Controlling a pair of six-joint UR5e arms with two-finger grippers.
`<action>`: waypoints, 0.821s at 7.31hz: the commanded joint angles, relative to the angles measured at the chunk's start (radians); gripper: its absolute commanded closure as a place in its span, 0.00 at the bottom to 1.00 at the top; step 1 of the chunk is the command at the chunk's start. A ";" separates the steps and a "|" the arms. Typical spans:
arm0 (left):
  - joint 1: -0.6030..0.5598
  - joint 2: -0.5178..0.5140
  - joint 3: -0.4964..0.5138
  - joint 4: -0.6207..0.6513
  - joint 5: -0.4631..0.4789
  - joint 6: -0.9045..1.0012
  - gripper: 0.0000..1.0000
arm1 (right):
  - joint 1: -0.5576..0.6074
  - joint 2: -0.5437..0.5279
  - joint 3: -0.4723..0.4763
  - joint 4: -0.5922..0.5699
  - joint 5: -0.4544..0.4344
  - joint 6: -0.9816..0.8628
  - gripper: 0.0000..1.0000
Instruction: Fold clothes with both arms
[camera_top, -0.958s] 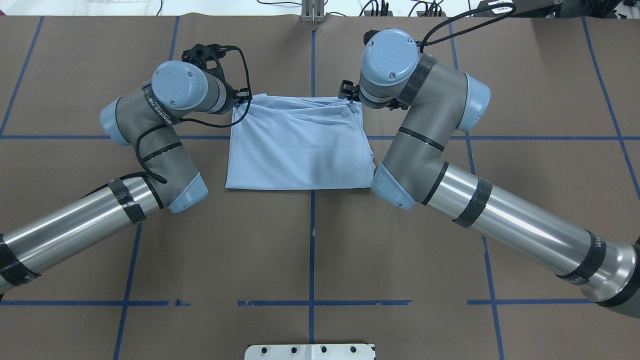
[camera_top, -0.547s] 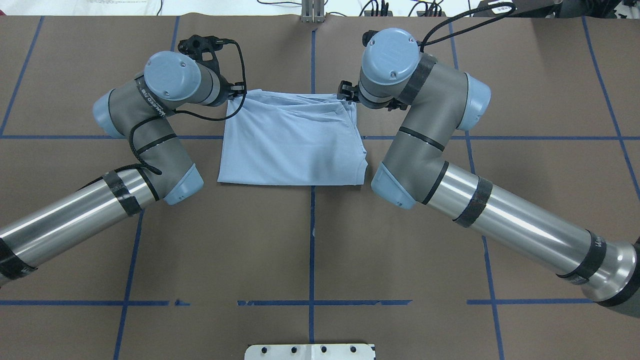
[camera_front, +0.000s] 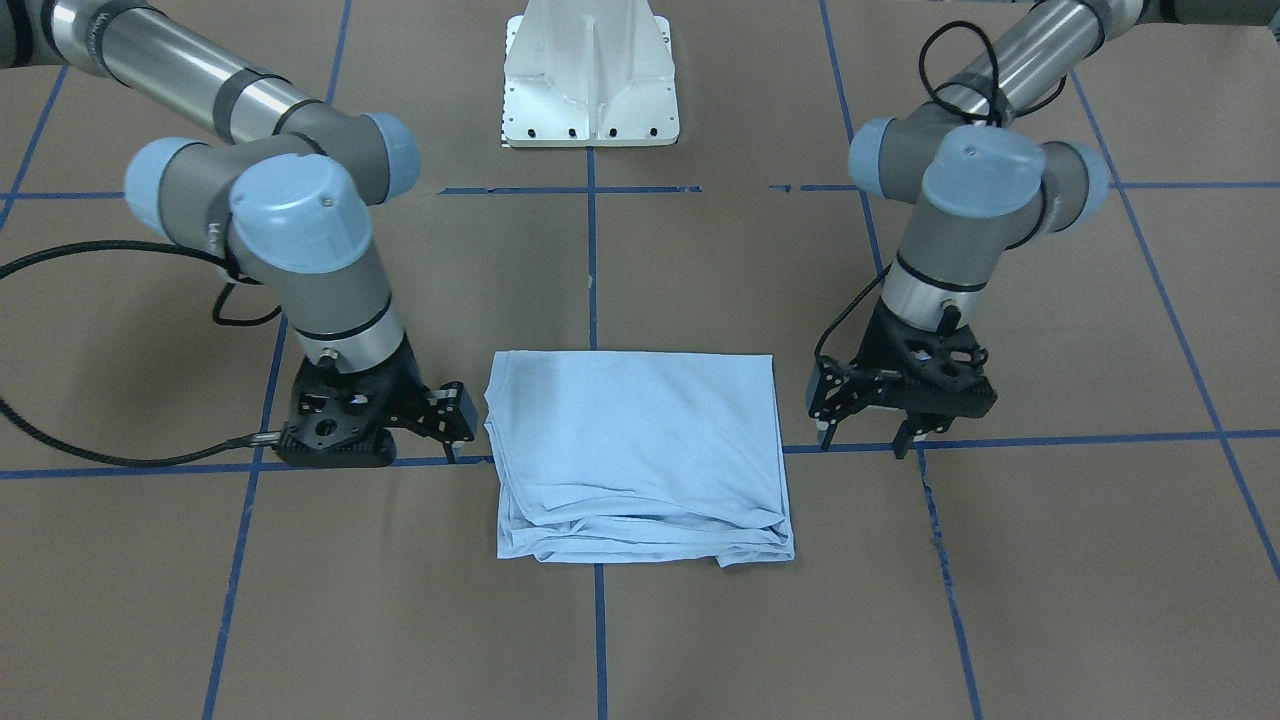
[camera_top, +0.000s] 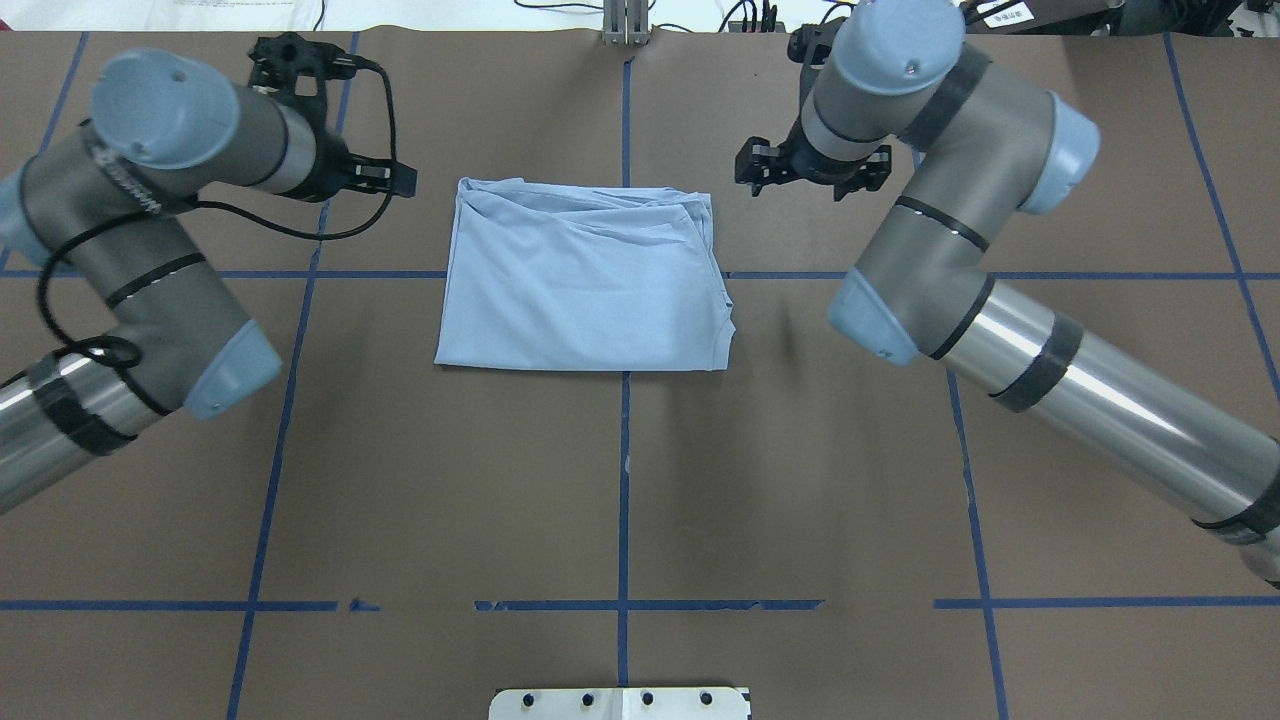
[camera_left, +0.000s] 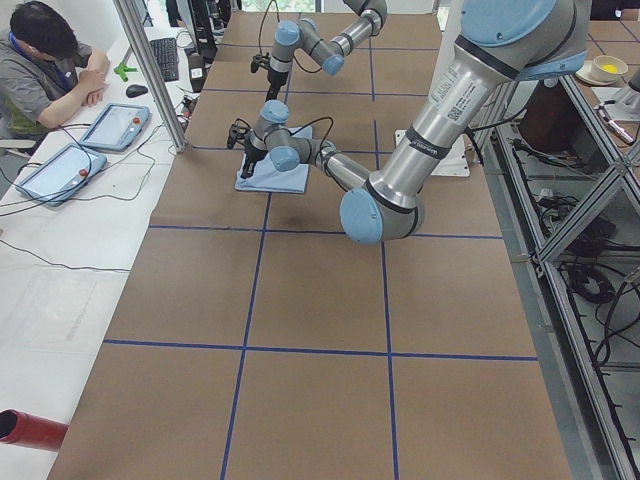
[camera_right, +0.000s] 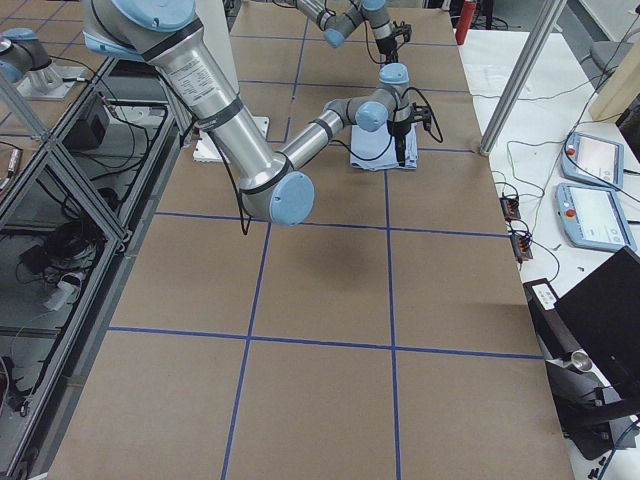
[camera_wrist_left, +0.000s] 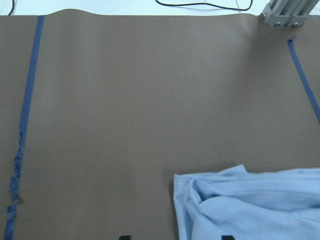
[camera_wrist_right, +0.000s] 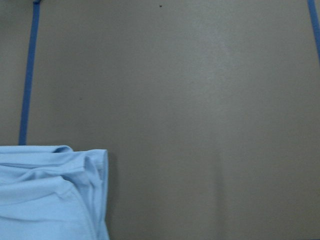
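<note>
the folded t-shirt (camera_top: 585, 285) is laid flat on the worktop (camera_top: 620, 480); left gripper (camera_front: 868, 440) and right gripper (camera_top: 797, 190) are held released and empty beside it; folding is judged finished, so only withdrawal seems called for.

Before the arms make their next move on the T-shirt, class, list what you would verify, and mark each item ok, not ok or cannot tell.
1. Left hand open, apart from the T-shirt: ok.
2. Right hand open, apart from it: ok.
3. T-shirt lying folded on the table: ok.
4. Layered edge farthest from the robot even: not ok, rumpled.
5. Whether front or back faces up: cannot tell.
</note>
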 joint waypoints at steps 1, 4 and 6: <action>-0.090 0.221 -0.237 0.082 -0.080 0.220 0.00 | 0.124 -0.169 0.115 -0.003 0.104 -0.214 0.00; -0.459 0.432 -0.246 0.084 -0.339 0.720 0.00 | 0.382 -0.451 0.228 -0.005 0.270 -0.575 0.00; -0.601 0.545 -0.175 0.090 -0.469 0.759 0.00 | 0.569 -0.593 0.217 -0.093 0.411 -0.786 0.00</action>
